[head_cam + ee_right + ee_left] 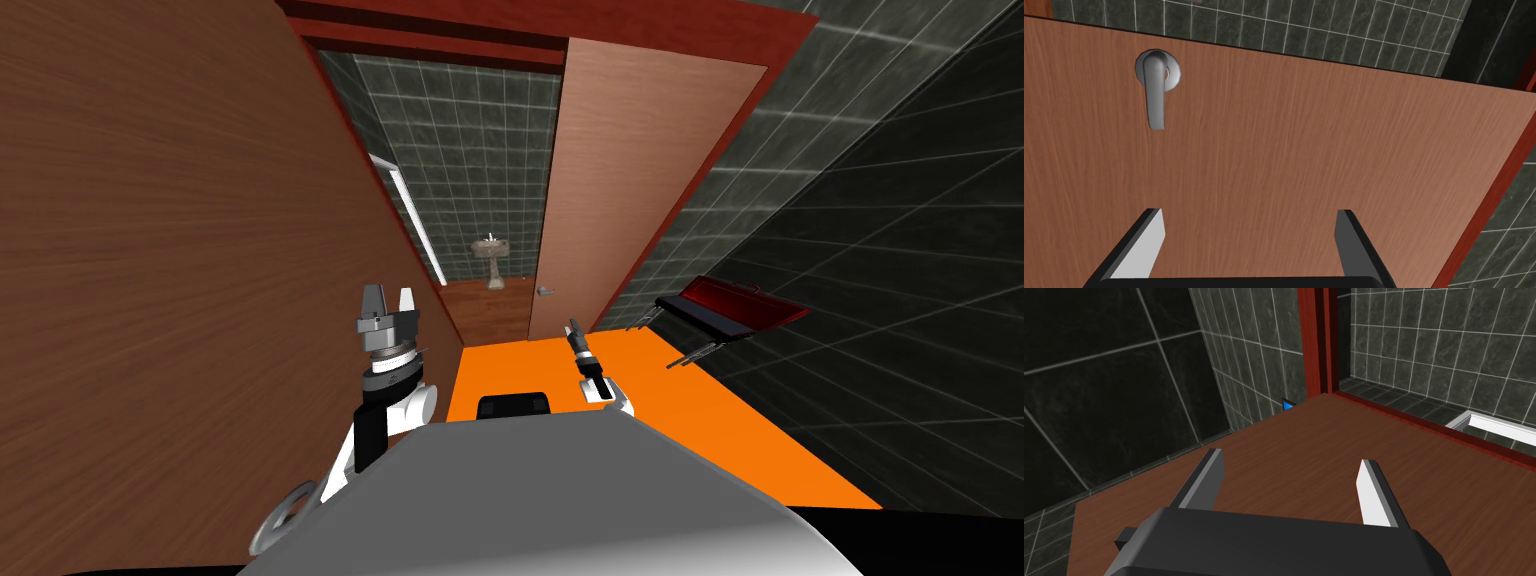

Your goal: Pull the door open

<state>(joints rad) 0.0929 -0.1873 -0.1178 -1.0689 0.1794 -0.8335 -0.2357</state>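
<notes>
Sink (490, 256), red case (742, 304), orange flr (660, 400).

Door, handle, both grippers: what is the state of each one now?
Door: partly open, a sink shows through the gap.
Door handle: not gripped.
Left gripper: open, empty.
Right gripper: open, empty, facing the door, short of the handle.
</notes>
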